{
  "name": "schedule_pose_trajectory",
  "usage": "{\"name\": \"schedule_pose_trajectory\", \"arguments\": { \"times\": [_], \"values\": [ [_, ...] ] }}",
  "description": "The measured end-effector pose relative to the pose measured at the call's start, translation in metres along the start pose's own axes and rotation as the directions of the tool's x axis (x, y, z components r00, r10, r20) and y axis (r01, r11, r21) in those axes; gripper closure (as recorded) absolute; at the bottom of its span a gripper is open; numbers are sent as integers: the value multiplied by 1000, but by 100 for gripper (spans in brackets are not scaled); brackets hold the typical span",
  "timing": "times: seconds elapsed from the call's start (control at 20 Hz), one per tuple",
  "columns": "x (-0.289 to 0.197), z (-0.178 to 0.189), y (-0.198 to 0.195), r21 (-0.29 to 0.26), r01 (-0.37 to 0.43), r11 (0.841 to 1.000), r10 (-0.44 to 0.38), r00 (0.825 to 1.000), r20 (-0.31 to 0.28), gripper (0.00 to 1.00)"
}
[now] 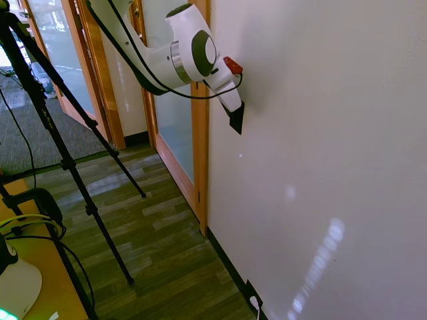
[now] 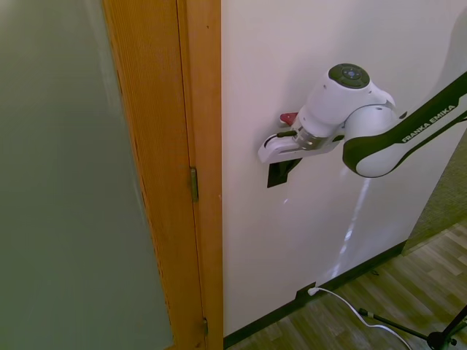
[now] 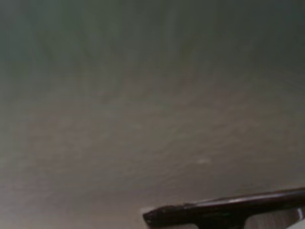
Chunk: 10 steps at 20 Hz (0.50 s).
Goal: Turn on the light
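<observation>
pressing at the wall [image 2: 292, 73], gripper [image 2: 281, 169] over black switch [image 2: 276, 176] beside wooden door frame [image 2: 182, 146], finger state unclear

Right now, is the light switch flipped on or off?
Cannot tell. The gripper sits against the switch, covering its upper part; no lamp is visible.

The arm [image 2: 365, 120] looks like glossy white plastic with dark shiny panels. Wall [image 1: 333, 133] is matt painted, kinda finely textured up close. Door frame [image 2: 164, 146] is warm varnished wood, and the floor [image 1: 153, 233] is wood-look planks with a bit of sheen.
</observation>
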State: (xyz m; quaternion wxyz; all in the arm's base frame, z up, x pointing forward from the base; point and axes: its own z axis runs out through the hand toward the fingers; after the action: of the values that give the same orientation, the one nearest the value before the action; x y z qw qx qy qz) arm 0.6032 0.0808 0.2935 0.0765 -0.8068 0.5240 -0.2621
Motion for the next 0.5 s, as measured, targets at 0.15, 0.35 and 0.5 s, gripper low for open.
{"name": "schedule_pose_trajectory", "arguments": {
  "times": [0.15, 0.35, 0.5],
  "values": [
    [4, -17, -3, 16, 1, 1000, 0, 1000, -24, 0],
    [16, -18, 5, -3, 13, 1000, -13, 999, -29, 0],
    [31, -14, 26, -6, -5, 1000, 4, 1000, -28, 0]
  ]
}}
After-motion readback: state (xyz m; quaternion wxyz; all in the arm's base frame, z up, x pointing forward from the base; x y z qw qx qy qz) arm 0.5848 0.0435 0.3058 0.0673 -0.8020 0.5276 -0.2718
